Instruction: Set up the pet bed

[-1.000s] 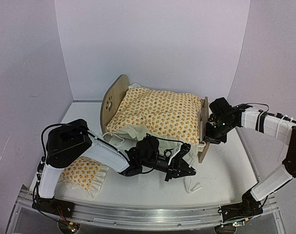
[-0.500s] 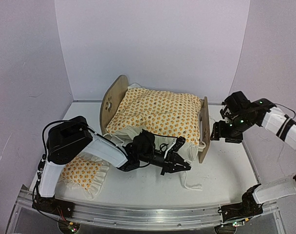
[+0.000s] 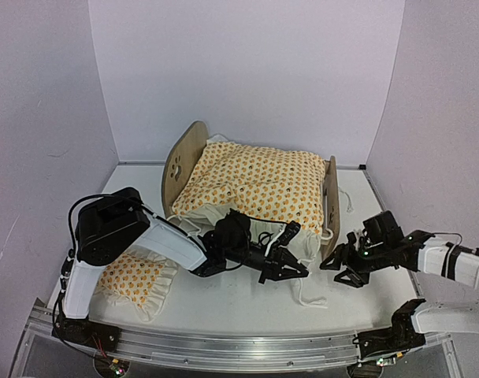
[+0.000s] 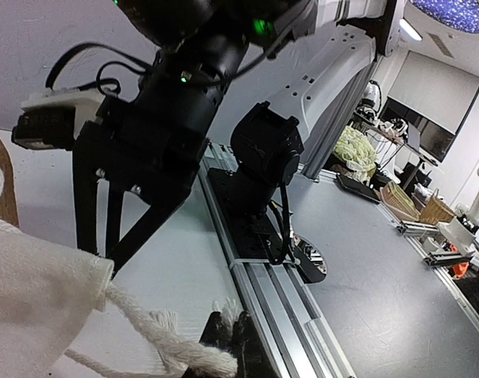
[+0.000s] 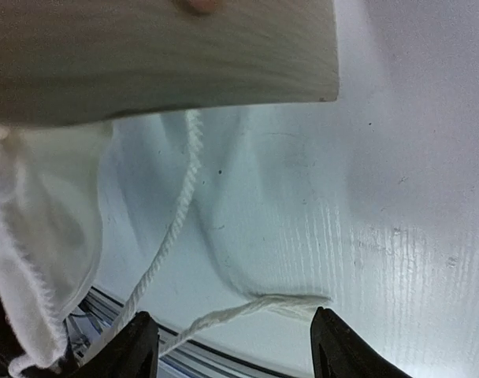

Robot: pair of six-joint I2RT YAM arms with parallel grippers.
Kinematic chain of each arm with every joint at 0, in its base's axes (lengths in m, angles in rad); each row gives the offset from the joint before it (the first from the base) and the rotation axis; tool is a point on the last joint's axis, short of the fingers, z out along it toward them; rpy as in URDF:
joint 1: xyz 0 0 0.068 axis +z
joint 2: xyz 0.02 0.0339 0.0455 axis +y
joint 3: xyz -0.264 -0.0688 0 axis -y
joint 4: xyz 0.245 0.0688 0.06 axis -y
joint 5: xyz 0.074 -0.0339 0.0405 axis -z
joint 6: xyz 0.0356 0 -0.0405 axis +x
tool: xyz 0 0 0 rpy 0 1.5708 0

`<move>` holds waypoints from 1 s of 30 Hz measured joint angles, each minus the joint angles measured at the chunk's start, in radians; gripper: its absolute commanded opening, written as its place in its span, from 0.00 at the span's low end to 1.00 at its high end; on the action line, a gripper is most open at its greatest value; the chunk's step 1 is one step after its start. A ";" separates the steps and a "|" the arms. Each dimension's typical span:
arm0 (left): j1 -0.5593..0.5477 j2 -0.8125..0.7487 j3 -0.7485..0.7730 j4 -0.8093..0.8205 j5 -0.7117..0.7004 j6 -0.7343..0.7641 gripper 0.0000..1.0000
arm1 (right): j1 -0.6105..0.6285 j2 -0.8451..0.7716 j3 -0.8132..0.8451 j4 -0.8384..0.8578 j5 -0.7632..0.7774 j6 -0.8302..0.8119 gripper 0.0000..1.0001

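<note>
Left tool (image 3: 293, 270) clenched on white cord (image 4: 157, 327) — right tool (image 5: 235, 346) spread wide near pet bed (image 3: 183, 157).

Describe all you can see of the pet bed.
The pet bed is a light plywood frame standing upright mid-table, its rounded headboard on the left with a paw-print cutout, its lower footboard on the right. An orange-patterned blanket covers the top, hiding whatever lies beneath. A cream cloth with a white cord hangs off the near side, where the left end effector sits. The right end effector is beside the footboard, apart.
</note>
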 measured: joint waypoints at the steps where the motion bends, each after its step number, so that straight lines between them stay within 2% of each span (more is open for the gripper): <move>1: 0.000 0.000 0.000 0.001 0.000 -0.007 0.00 | 0.003 -0.011 -0.050 0.070 0.000 0.057 0.67; 5: 0.000 0.000 0.000 0.012 0.006 -0.024 0.00 | 0.040 -0.001 -0.162 0.313 0.009 0.244 0.66; 12: 0.000 0.000 0.000 0.027 0.022 -0.042 0.00 | 0.129 0.121 -0.217 0.654 0.052 0.441 0.59; 17: 0.000 0.000 0.000 0.033 0.027 -0.056 0.00 | 0.185 0.226 -0.220 0.776 0.107 0.502 0.61; 19: 0.000 0.000 0.000 0.034 0.023 -0.058 0.00 | 0.205 0.227 -0.220 0.757 0.106 0.492 0.67; 22: 0.001 0.000 0.000 0.034 0.005 -0.066 0.00 | 0.219 0.151 -0.208 0.619 0.119 0.397 0.72; 30: 0.013 0.000 0.000 0.035 -0.058 -0.164 0.00 | 0.229 -0.084 -0.022 0.179 0.211 0.051 0.66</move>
